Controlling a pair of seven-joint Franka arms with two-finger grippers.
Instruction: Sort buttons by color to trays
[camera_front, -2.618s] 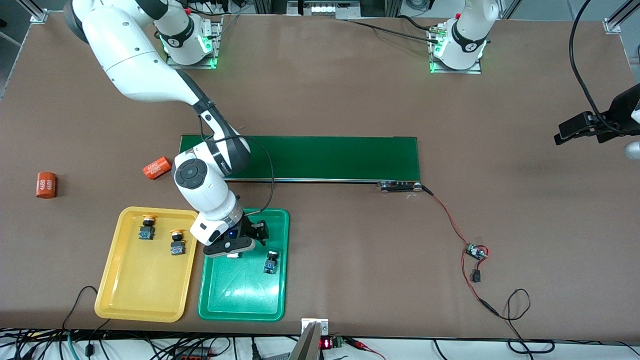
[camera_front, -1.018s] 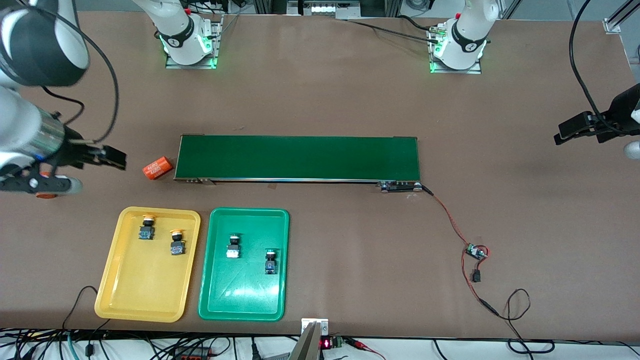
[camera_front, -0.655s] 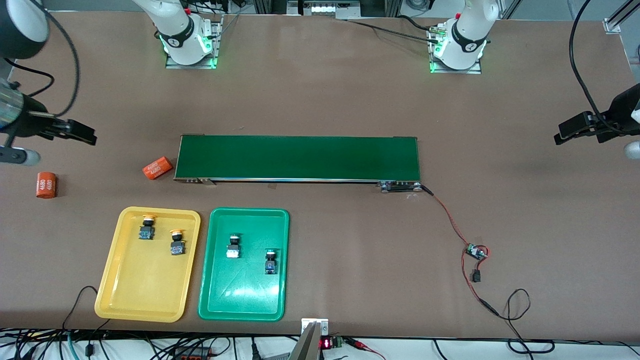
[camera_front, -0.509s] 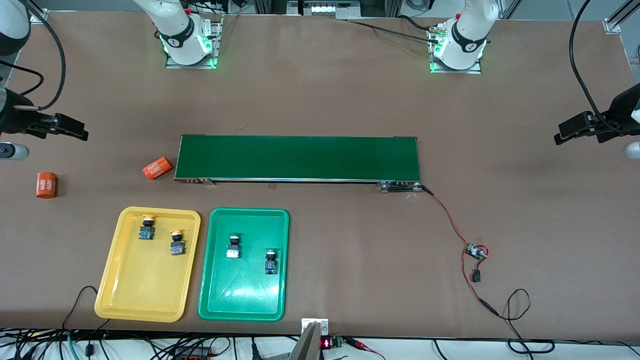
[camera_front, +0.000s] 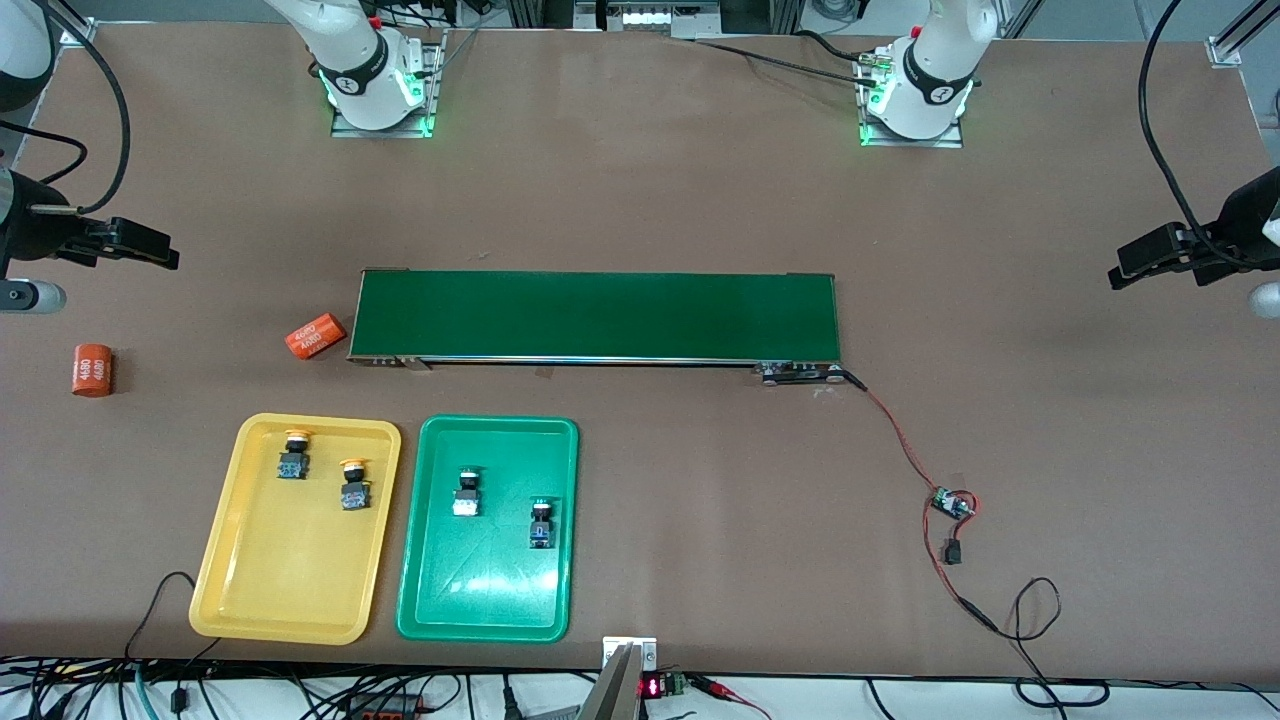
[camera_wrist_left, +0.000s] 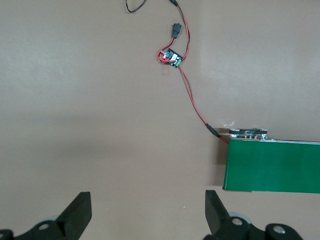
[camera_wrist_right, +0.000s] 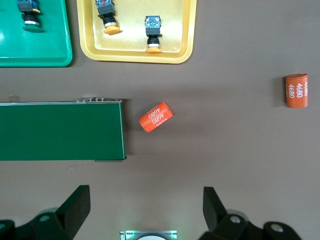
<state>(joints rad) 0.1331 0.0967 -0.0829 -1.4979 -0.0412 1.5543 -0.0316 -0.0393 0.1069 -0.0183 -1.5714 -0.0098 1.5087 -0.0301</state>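
Sorted, by the look of it. Yellow tray (camera_front: 290, 590), lower left of frame: both yellow buttons (camera_front: 295, 453). Green tray (camera_front: 480, 600) beside it: both green buttons (camera_front: 466, 492). Right gripper (camera_wrist_right: 145, 212) and left gripper (camera_wrist_left: 147, 215) at frame edges, fingers wide, empty. Nothing left.

White "4680" is printed twice along the side of each of two small orange cylinders lying on the brown surface. One orange cylinder (camera_front: 316, 336) (camera_wrist_right: 155, 116) lies just beside the end of the long dark green conveyor belt (camera_front: 596, 316); the other orange cylinder (camera_front: 92, 370) (camera_wrist_right: 296, 91) lies well apart, toward the right arm's end. No other text can be read.
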